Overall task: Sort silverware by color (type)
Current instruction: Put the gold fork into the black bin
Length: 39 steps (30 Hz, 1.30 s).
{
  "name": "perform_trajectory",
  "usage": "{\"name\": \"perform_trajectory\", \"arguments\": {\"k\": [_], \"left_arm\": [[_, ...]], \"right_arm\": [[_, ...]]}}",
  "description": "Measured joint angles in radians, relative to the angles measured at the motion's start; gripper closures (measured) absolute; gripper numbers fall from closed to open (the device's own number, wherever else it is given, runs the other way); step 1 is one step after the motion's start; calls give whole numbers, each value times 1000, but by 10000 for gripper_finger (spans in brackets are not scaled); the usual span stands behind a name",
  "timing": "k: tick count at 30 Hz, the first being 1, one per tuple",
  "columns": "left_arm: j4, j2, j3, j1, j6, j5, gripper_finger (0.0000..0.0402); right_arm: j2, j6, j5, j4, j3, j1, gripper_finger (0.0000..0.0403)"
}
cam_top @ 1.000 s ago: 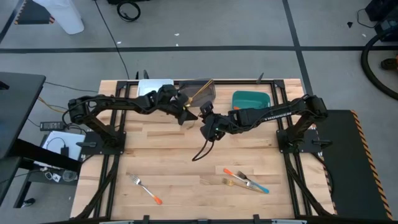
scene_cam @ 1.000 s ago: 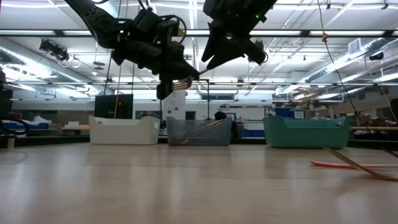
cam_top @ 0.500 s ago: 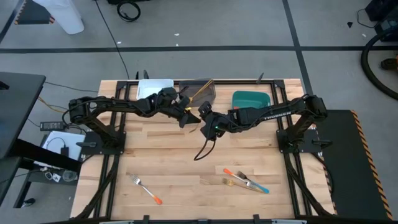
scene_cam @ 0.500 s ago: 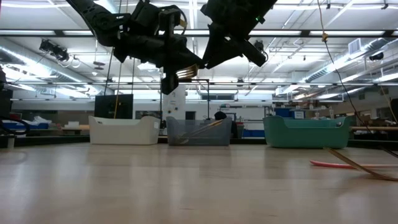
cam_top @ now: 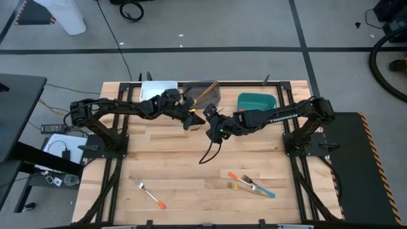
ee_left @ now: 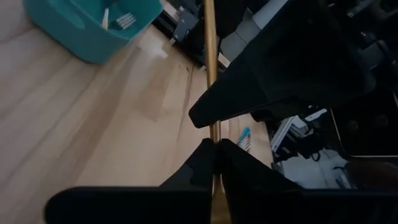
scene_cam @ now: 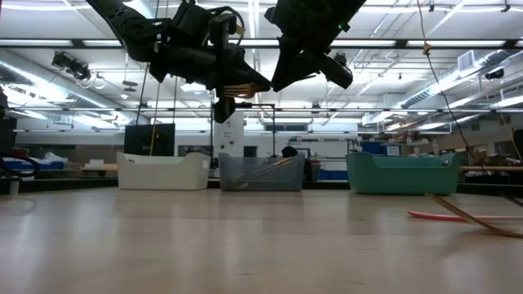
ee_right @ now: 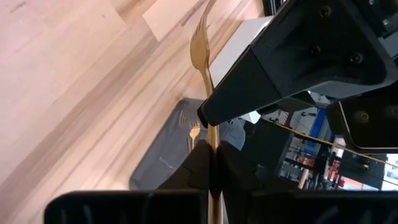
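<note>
A golden fork (scene_cam: 244, 86) hangs in the air above the table's far middle, between my two grippers. My left gripper (cam_top: 193, 116) comes from the left and is shut on it. My right gripper (cam_top: 212, 122) comes from the right and is shut on it too. In the right wrist view the fork's tines (ee_right: 199, 45) stick out past the left fingers. In the left wrist view its handle (ee_left: 209, 56) runs on past the right fingers. Other forks lie on the table: an orange-handled fork (cam_top: 150, 194) near left and a small heap (cam_top: 252, 185) near right. My left gripper pinches the golden fork between its two fingers on the shaft (ee_left: 214, 134), on the tine side of the right gripper's hold. It comes nearly level from the table's left. The fork is clear of the table. My right gripper pinches the fork's handle (ee_right: 211, 135) between its two fingers, right behind the left gripper's fingertips (ee_right: 249, 93). It slants down from the table's right. The fork is lifted clear, with its tines pointing away toward the left.
Three bins stand in a row at the far edge: a white bin (cam_top: 158, 89), a grey bin (cam_top: 205, 93) with golden forks in it, and a teal bin (cam_top: 257, 102). A dark cable (cam_top: 207, 152) hangs below the right arm. The table's middle is bare wood.
My right gripper has shut on the golden fork and rolled a little, staying in place. The fork in my left gripper has tipped up slightly and now sits higher and more level between the two grippers.
</note>
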<state>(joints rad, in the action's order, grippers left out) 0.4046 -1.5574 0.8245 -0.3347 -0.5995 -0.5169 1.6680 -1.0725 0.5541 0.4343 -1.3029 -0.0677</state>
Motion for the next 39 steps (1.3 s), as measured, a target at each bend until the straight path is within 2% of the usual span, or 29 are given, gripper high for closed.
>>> {"name": "perform_trajectory", "arguments": {"k": [8, 18, 24, 31, 35, 39], "left_arm": [[15, 2, 0, -16, 132, 7, 292], [-116, 68, 2, -60, 342, 27, 261], [-286, 141, 1, -37, 471, 197, 260], [-468, 226, 2, 58, 579, 402, 260], [-592, 280, 2, 114, 588, 498, 260], [-727, 294, 0, 171, 581, 603, 260]], "right_arm": [[1, 7, -5, -8, 0, 1, 375], [1, 44, -13, 39, 0, 0, 375], [1, 52, -44, 43, 0, 4, 375], [1, 71, -84, 48, 26, 43, 375], [1, 74, -90, 48, 37, 78, 374], [1, 75, -157, 44, 37, 121, 374]]}}
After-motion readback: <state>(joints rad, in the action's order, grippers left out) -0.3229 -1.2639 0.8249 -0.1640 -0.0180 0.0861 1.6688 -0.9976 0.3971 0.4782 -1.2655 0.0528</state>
